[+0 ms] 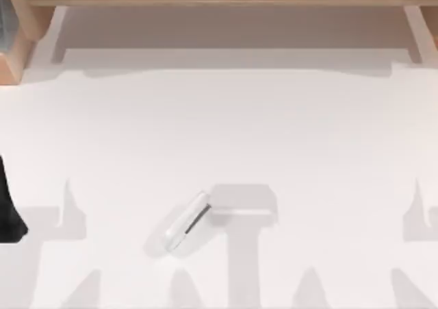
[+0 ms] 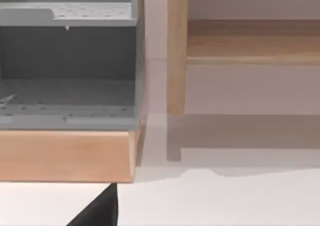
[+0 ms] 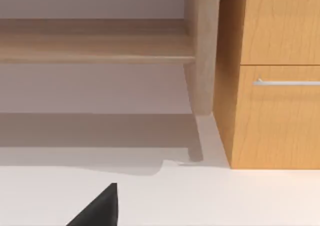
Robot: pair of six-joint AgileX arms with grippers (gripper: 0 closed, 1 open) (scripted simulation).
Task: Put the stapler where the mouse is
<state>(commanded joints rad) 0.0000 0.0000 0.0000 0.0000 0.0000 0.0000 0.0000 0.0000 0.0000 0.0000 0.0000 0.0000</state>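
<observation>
The stapler lies flat and diagonal on the white table, near the front edge and a little left of the middle of that edge. Nothing touches it. You see no mouse on the table, so you cannot fix the target place from these views.

Judge the task as at its first step: the approach, with no grasp made. The next move calls for you to bring one arm over the stapler, turn the wrist so the fingers cross its long axis, and descend with the fingers spread wider than its body.

The left arm sits at the table's left edge, well apart from the stapler. A dark part of the left gripper shows in the left wrist view, and of the right gripper in the right wrist view. You cannot tell how far either is open. Neither holds anything, by the look of it.

The wrist views face a wooden shelf and a drawer cabinet at the back edge.
</observation>
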